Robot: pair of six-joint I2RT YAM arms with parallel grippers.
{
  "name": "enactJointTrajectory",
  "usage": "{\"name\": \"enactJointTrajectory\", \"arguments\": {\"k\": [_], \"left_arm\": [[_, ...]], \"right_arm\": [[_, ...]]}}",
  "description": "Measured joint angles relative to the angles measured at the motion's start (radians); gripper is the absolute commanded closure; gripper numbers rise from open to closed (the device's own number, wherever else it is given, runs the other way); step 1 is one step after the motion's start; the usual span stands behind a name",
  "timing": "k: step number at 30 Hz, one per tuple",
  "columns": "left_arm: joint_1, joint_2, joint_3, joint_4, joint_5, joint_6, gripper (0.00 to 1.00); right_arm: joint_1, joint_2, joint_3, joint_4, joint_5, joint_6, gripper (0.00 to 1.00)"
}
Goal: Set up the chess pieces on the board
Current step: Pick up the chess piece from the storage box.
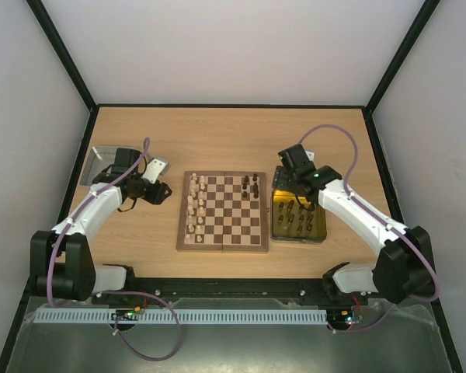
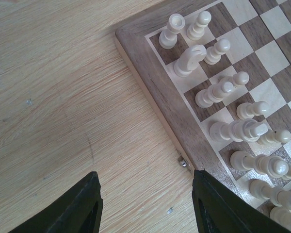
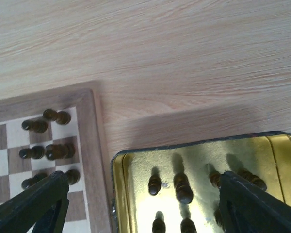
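Chess pieces, location: small turned cream wooden chessmen stand in two files along the left side of the square brown-and-cream checked wooden board. A few dark brown chessmen stand at its far right corner. The remaining dark chessmen stand upright in the shiny gold-yellow tray, just beside the board's right frame.
Right gripper: hangs over the far end of the tray, jaws wide apart, nothing between them.
Left gripper: hangs over the bare pale wooden table, just beside the board's left frame, jaws apart and empty.
Step in hand (judged): the right arm picks one dark chessman from the tray.
Approach: centre the jaws over one piece in the far row and come straight down.
Jaw setting: narrow the opening first, because the neighbours stand close and a wide finger would likely topple them.
Grip: close on the upper body and keep the piece vertical.
Lift: raise it straight up, clear of the tray wall.
Placement: lower it onto a free square of the right files, well apart from pieces already standing.
Risk: a tilted grip would leave the piece leaning on release.
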Motion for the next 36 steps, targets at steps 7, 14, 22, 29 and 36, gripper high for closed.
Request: {"name": "enactJointTrajectory", "arguments": {"k": [7, 14, 22, 29, 36], "left_arm": [[-0.003, 0.000, 0.000, 0.002, -0.005, -0.003, 0.46], [-0.003, 0.000, 0.000, 0.002, -0.005, -0.004, 0.46], [-0.003, 0.000, 0.000, 0.002, -0.005, -0.004, 0.46], [-0.004, -0.001, 0.000, 0.002, -0.003, -0.003, 0.46], [-0.004, -0.003, 0.000, 0.002, -0.003, -0.003, 0.45]], "right_arm": [[0.053, 0.016, 0.051, -0.063, 0.030, 0.020, 0.18], [0.052, 0.099, 0.138, -0.157, 0.023, 0.021, 0.41], [0.052, 0.142, 0.135, -0.207, -0.020, 0.018, 0.43], [0.052, 0.194, 0.094, -0.191, -0.074, 0.026, 0.51], [0.052, 0.219, 0.076, -0.187, -0.078, 0.037, 0.56]]}}
